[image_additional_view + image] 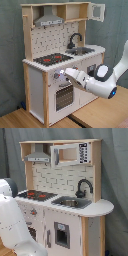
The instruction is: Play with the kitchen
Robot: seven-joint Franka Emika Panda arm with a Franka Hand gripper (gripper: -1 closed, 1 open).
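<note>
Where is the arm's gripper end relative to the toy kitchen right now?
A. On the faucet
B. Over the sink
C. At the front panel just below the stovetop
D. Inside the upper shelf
C: in the second exterior view the gripper is at the kitchen front, just under the stovetop.

Open air lies above the kitchen's (pixel 37 85) stovetop (pixel 51 59) and sink (pixel 82 50) in the second exterior view, capped by the range hood (pixel 49 21) and upper shelf (pixel 75 11). The black faucet (pixel 75 39) blocks the sink's rear. The white arm (pixel 102 80) crowds the front panel.
</note>
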